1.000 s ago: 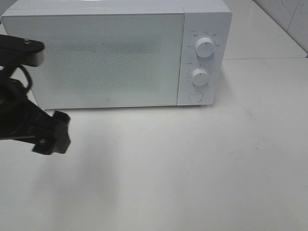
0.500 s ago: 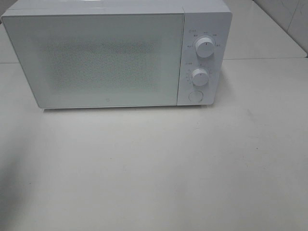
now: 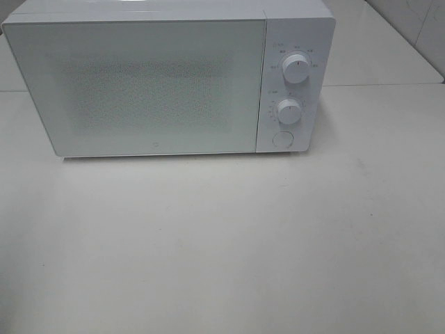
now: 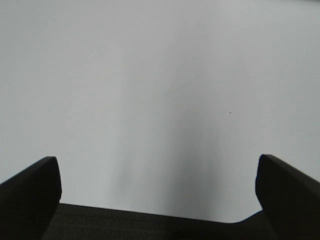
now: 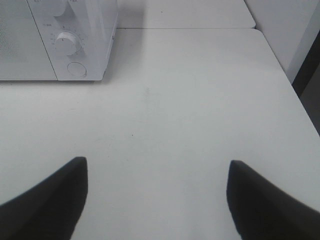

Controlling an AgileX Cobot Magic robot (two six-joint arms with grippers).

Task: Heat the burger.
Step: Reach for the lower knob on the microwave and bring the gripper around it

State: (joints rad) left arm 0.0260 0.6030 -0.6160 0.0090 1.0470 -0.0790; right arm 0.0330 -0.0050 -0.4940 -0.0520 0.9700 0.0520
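Observation:
The burger is out of view in every frame. A white microwave [image 3: 167, 76] stands at the back of the table with its door shut; its frosted door shows nothing inside. Two dials [image 3: 295, 69] and a round button [image 3: 282, 138] sit on its right panel. Neither arm shows in the exterior high view. My left gripper [image 4: 157, 172] is open over bare white surface, nothing between its fingers. My right gripper [image 5: 157, 172] is open too, above the table to the right of the microwave [image 5: 60, 40], with nothing held.
The white table [image 3: 229, 236] stretches in front of the microwave. A seam runs across it behind the microwave's right side [image 3: 375, 85]. In the right wrist view the table's edge [image 5: 295, 95] drops off beside a dark gap.
The left arm, which stood at the left edge of the exterior high view a second ago, has withdrawn out of that view. The microwave has not moved.

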